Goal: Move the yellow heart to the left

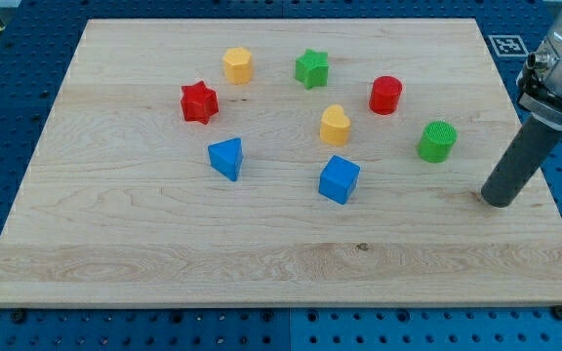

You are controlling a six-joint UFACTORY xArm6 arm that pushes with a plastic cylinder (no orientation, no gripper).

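Observation:
The yellow heart (335,125) lies near the middle of the wooden board (115,244). My tip (501,200) rests on the board near its right edge, far to the right of the heart and a little lower in the view. The green cylinder (437,141) stands between the tip and the heart, up and to the left of the tip. The blue cube (339,179) sits just below the heart.
A yellow hexagonal block (237,65), a green star (311,68) and a red cylinder (385,95) stand across the top. A red star (199,102) and a blue triangular block (226,158) are left of the heart. Blue pegboard (8,97) surrounds the board.

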